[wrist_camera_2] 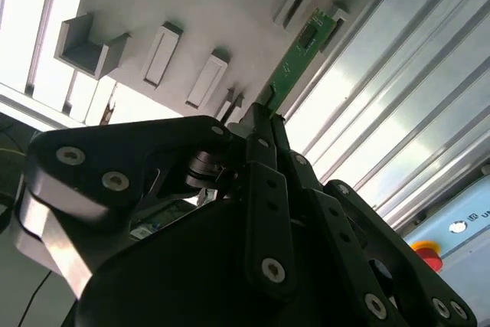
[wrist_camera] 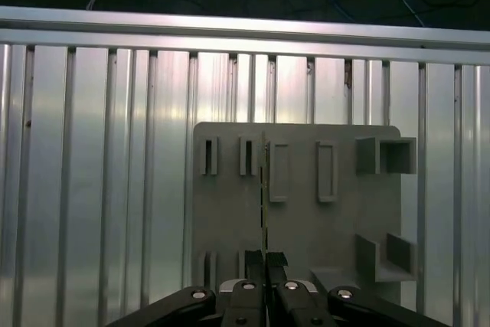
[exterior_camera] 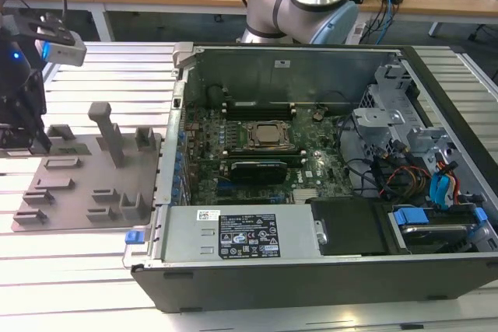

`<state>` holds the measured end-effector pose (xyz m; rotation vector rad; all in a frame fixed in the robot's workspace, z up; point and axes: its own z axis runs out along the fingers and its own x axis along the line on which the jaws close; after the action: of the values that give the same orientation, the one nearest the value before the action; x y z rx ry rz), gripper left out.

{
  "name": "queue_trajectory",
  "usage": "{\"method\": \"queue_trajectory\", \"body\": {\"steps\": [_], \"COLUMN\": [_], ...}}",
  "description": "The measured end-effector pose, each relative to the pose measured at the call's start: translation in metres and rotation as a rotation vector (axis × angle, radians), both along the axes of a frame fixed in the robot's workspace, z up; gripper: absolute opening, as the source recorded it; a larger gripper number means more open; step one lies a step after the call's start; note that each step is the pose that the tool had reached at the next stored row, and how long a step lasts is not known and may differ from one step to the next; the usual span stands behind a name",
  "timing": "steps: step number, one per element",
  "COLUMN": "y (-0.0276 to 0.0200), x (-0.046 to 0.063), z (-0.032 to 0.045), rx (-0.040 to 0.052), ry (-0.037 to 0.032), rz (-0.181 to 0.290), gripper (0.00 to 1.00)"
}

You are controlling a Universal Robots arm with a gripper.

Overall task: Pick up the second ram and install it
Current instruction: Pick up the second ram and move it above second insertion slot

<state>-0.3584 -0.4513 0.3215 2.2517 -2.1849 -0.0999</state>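
**Green stick pinched in the jaws over the grey plate**

Exterior view first: the gripper [exterior_camera: 33, 144] hangs over the grey fixture plate [exterior_camera: 78, 192], at the exterior view's left. The plate lies flat on the slatted metal table [exterior_camera: 78, 285], just beside the open computer case [exterior_camera: 311, 270].

Over to the second wrist view: the jaws are drawn narrow and clamped on the near end of the second ram [wrist_camera_2: 300, 53]. The green board runs straight out from the fingertips, and its far end is by a slotted block at the plate's edge.

Now the first wrist view: the ram [wrist_camera: 264, 189] shows edge-on as one thin line. It leaves the jaw tips and crosses the plate between two slotted blocks. Whether it touches the plate, I can't tell.
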Motion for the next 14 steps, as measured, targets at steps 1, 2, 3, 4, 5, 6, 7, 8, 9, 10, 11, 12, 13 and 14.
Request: {"method": "queue_trajectory", "body": {"steps": [1, 2, 3, 4, 5, 6, 7, 8, 9, 10, 11, 12, 13, 14], "y": [0.0, 0.0, 0.0, 0.0, 0.0, 0.0, 0.0, 0.0, 0.0, 0.0, 0.0, 0.0, 0.0, 0.0], "x": [0.0, 0.0, 0.0, 0.0, 0.0, 0.0, 0.0, 0.0, 0.0, 0.0, 0.0, 0.0, 0.0, 0.0], "z": [0.0024, 0.0043, 0.0086, 0.0113, 0.0125, 0.0144, 0.0161, 0.0182, 0.0211, 0.0235, 0.0274, 0.0304, 0.035, 0.0369], "rx": [0.0005, 0.0006, 0.0009, 0.001, 0.0011, 0.0011, 0.0013, 0.0015, 0.0016, 0.0018, 0.002, 0.0022, 0.0025, 0.0027], "ry": [0.0, 0.0, 0.0, -0.0001, -0.0001, 0.0, -0.0001, 0.0, 0.0, 0.0, 0.0, -0.0001, 0.0, -0.0001], "rz": [0.0, 0.0, 0.0, 0.0, 0.0, 0.0, 0.0, 0.0, 0.0, 0.0, 0.0, 0.0, 0.0, 0.0], "gripper": [0.13, 0.13, 0.13, 0.13, 0.13, 0.13, 0.13, 0.13, 0.13, 0.13, 0.13, 0.13, 0.13, 0.13]}}
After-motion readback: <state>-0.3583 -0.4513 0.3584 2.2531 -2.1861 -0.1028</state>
